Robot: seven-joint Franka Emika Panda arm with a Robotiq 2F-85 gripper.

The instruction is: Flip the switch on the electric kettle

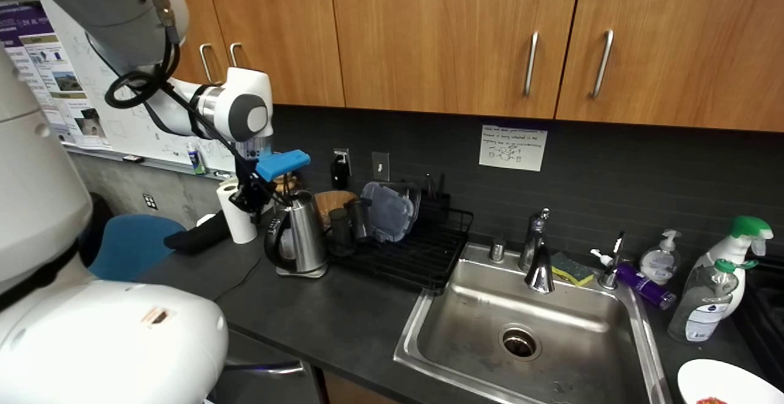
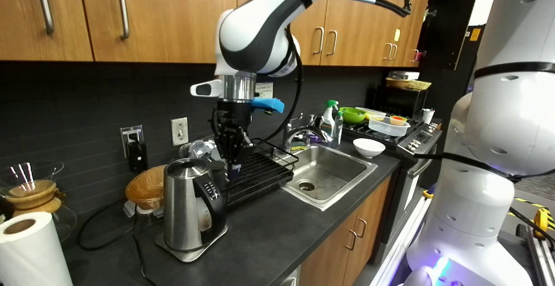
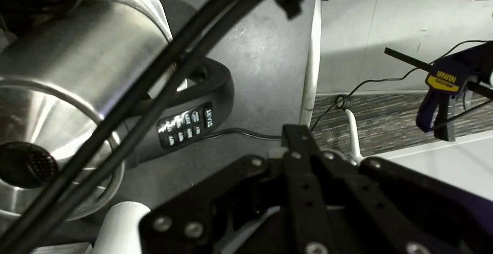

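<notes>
Steel electric kettle [image 2: 181, 214], upright, black handle [image 2: 219, 216], white-lettered keypad [image 3: 185, 127]

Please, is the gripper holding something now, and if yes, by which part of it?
Nothing is held: in the wrist view the gripper appears shut, with no object visible in its jaws. The electric kettle stands apart, its dark handle ungripped.

Behind the pincer [image 2: 234, 171] in an exterior view spreads a black dish rack [image 2: 271, 174]; a steel sink [image 2: 336, 169] and a white bowl [image 2: 368, 150] lie farther from the pincer. Picture-left of the pincer are a light switch [image 2: 180, 131] on the wall [image 2: 95, 104], a wicker basket [image 2: 145, 188] and, well apart, a white roll [image 2: 32, 251]. Wooden cabinets [image 2: 160, 17] hang higher than the pincer.
</notes>
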